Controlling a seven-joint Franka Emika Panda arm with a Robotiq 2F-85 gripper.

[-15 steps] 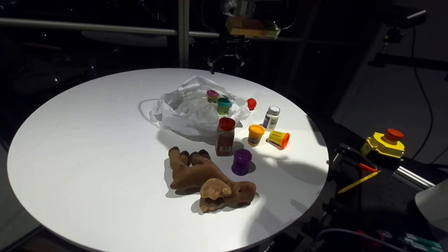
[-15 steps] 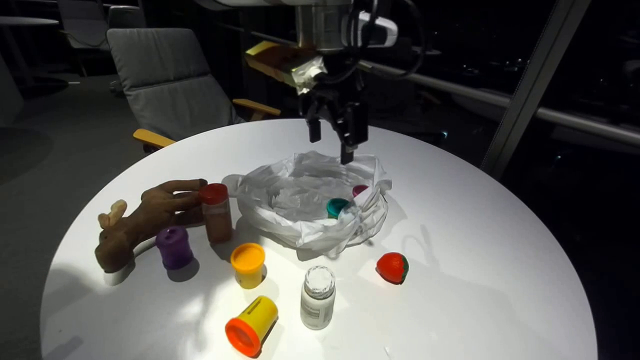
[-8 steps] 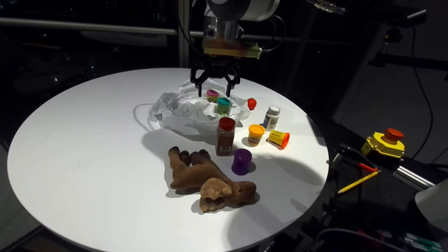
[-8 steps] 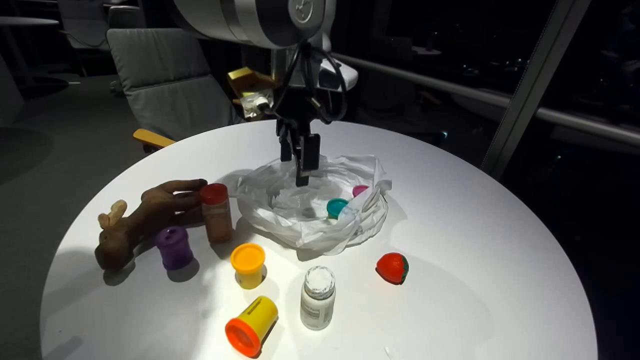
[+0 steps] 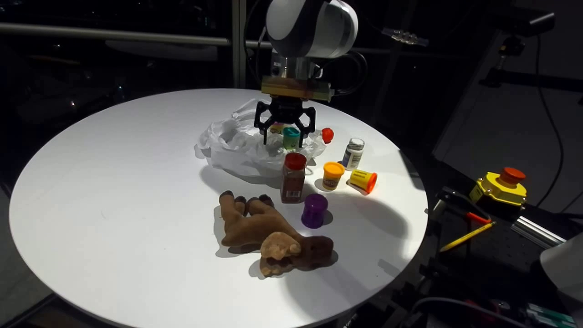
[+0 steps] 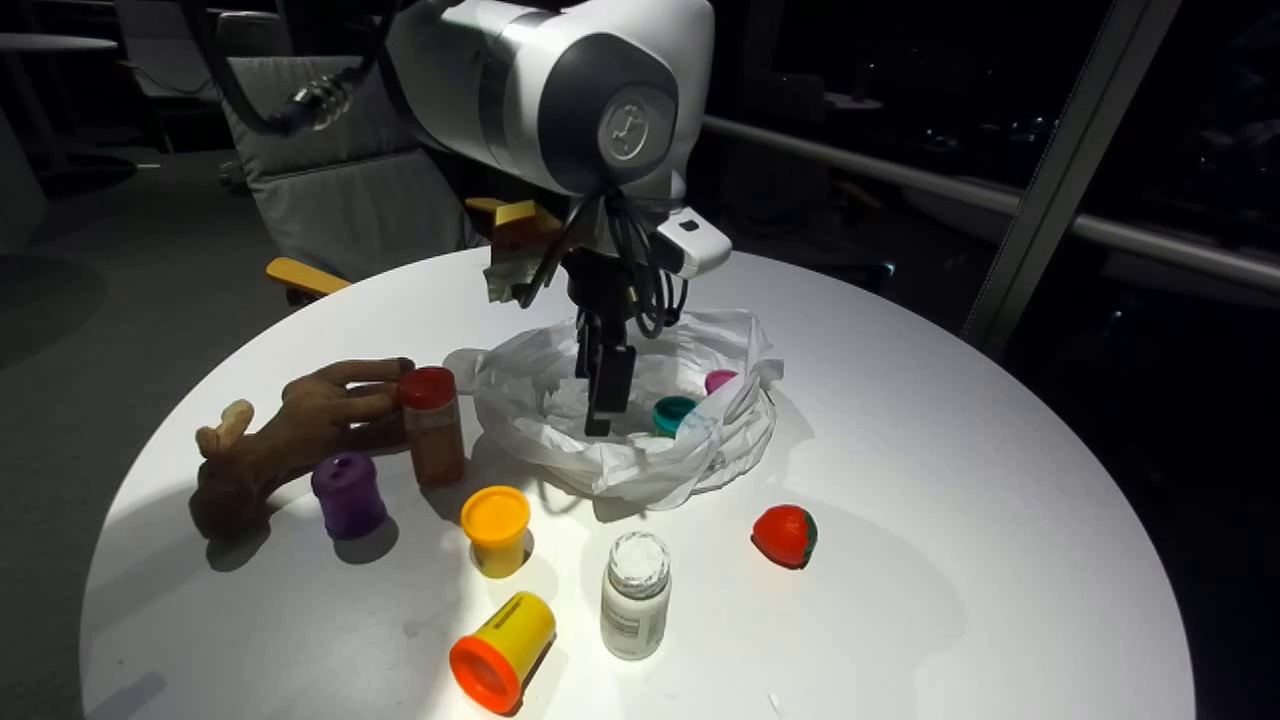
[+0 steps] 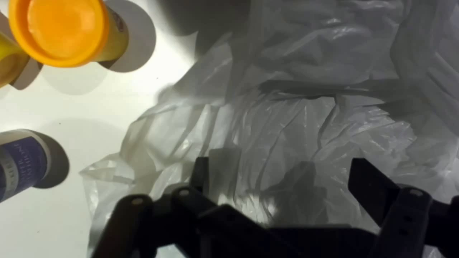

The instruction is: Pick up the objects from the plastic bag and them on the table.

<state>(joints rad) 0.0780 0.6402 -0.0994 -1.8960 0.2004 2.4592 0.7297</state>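
The whitish plastic bag [image 5: 241, 157] lies crumpled with its mouth up on the round white table [image 5: 114, 205]. Inside it are a teal-lidded tub [image 6: 675, 414] and a pink-lidded tub [image 6: 720, 381]. My gripper [image 5: 283, 144] points down over the bag, jaws wide apart; in the wrist view only wrinkled film shows between the gripper's fingertips [image 7: 201, 168]. Whether they touch the film I cannot tell. On the table outside the bag are the brown plush toy [image 5: 259, 228], red-capped bottle [image 5: 293, 182], purple cup [image 5: 314, 212], orange-lidded tub [image 6: 496, 530], tipped yellow tub [image 6: 505, 650] and red strawberry [image 6: 785, 535].
A white bottle [image 6: 636, 600] stands upright near the orange-lidded tub. The red-capped bottle rises close beside the bag's edge. Beyond the table are a grey chair [image 6: 330, 200] and, on a dark surface, a yellow box with a red button [image 5: 498, 189].
The arm has come down and across, bringing the gripper from above the bag's far side to low over it. The jaws have stayed open. The things on the table and in the bag appear unmoved.
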